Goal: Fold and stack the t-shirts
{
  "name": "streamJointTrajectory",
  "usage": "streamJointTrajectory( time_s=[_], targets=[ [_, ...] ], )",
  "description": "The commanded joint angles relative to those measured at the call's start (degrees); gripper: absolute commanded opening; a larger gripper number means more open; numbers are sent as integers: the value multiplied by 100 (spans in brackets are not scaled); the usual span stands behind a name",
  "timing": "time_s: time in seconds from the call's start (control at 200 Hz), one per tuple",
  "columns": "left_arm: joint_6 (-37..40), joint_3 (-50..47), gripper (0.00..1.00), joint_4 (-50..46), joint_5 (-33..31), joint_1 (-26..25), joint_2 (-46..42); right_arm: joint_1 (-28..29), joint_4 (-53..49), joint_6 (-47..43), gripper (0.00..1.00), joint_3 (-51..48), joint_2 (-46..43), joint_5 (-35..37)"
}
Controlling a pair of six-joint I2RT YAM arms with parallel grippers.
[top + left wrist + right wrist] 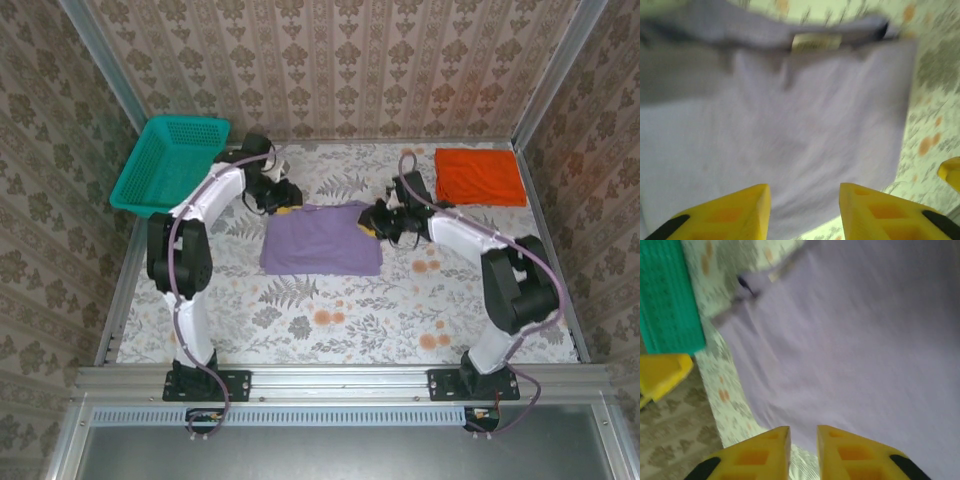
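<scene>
Patterned beige wallpaper [330, 60] walls in a table spread with a pale floral cloth [330, 310]. A teal plastic mesh basket [170, 163] sits tilted at the table's far left corner, and a bright orange t-shirt folded to a rectangle [480, 177] lies flat at the far right corner. The lavender-purple cloth t-shirt [320, 240] lies mid-table as a part-folded rectangle, well apart from the orange one. Its long axis runs left to right, parallel to the near edge.

Both arms reach to the purple shirt's far edge. The left gripper [283, 203] is at the far left corner of the cloth and the right gripper [370, 222] at its far right corner, so each arm has its own end and neither is nearer overall.

In the left wrist view the left gripper [804, 189] is partly open, with the shirt [790, 125] lying just beyond its tips and nothing held. In the right wrist view the right gripper [803, 429] has only a narrow slit between its yellow fingers at the hem of the shirt [850, 340]. No cloth is pinched there.

From both grippers the shirt stretches toward the near edge, so the next fold would likely draw that far edge nearward, both ends moving together to keep the rectangle square.
</scene>
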Motion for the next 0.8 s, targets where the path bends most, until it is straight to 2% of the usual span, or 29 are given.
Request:
streamJointTrajectory(
  time_s=[0.0,0.2,0.345,0.53,0.675,0.715,0.79],
  targets=[
    [-37,363,30,-281,40,89,684,-192,-168,110,17,603,858,-28],
    [-141,898,29,-109,-81,319,1480,-319,-1040,-404,14,2166,2212,-76],
    [-185,1078,28,-77,-379,493,1877,-592,-1091,-279,14,2398,2733,-3],
    [-408,948,28,-27,-821,730,1980,-922,-1186,-270,14,2341,2881,-72],
    [-446,1097,28,-15,-760,758,1982,-1018,-1181,-261,15,2399,2818,-190],
    [-461,1222,30,-51,-683,754,1981,-1014,-1197,-251,16,2449,2776,-196],
    [-462,1564,40,-173,-566,708,1959,-1014,-1158,-243,22,2491,2606,-232]
  ],
)
